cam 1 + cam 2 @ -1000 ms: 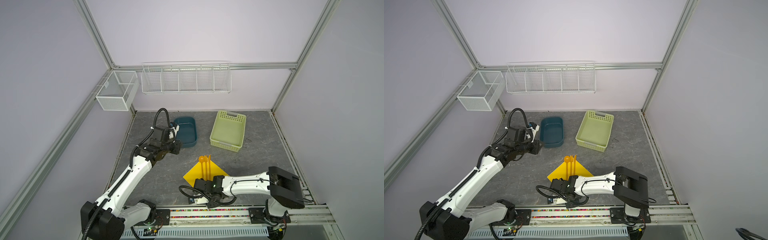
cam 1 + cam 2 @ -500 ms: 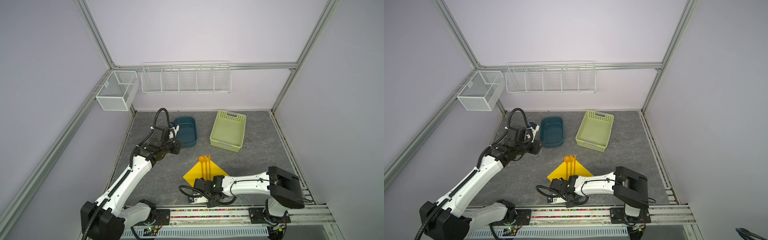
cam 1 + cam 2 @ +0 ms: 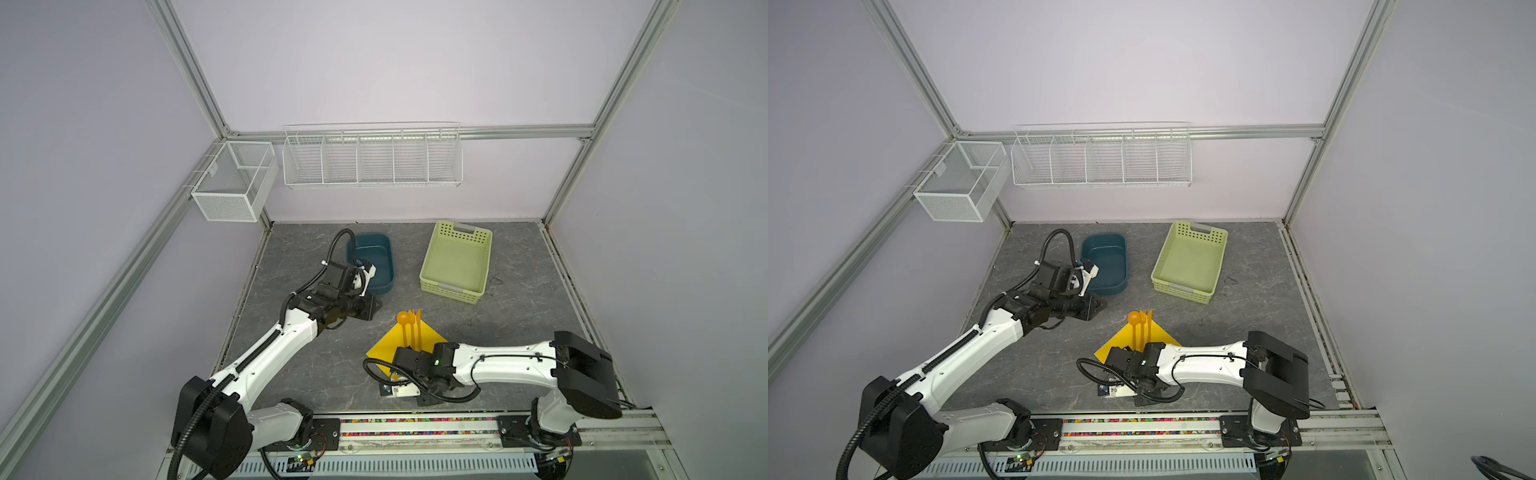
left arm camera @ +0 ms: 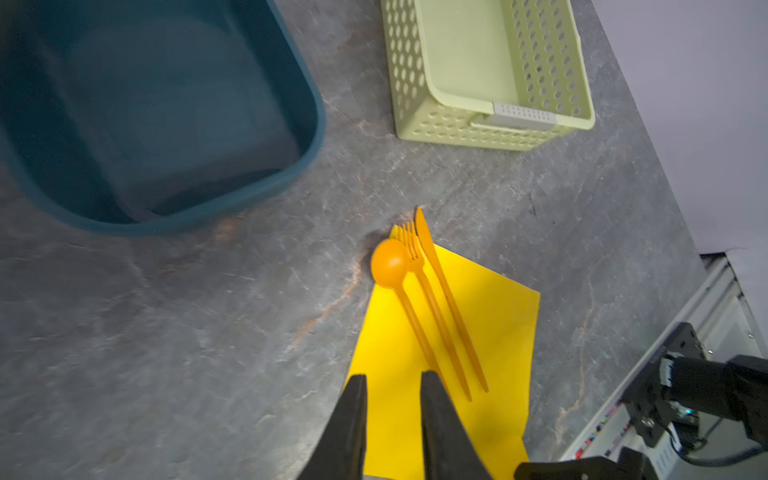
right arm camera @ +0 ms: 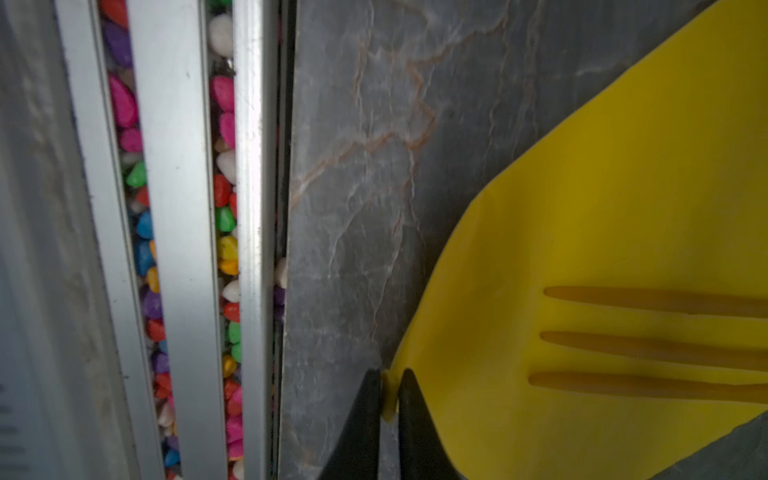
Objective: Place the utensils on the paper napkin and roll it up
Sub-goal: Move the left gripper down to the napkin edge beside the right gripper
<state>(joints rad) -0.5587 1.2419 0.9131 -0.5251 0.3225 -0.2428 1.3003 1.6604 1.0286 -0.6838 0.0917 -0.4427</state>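
Orange utensils (image 4: 434, 307), three, lie on one yellow paper napkin (image 4: 498, 324).

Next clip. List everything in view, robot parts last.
paper napkin: 1, yellow, table front middle
utensils: 3, orange, side by side on napkin
tub: 1, dark teal, back left
basket: 1, pale green, back middle
wire rack: 1, white, back wall
mesh box: 1, white, left frame
pebbles: many, mixed colours, front rail channel
table: 1, grey marbled, under everything
left gripper: 1, black, open, near tub
right gripper: 1, black, shut on napkin corner
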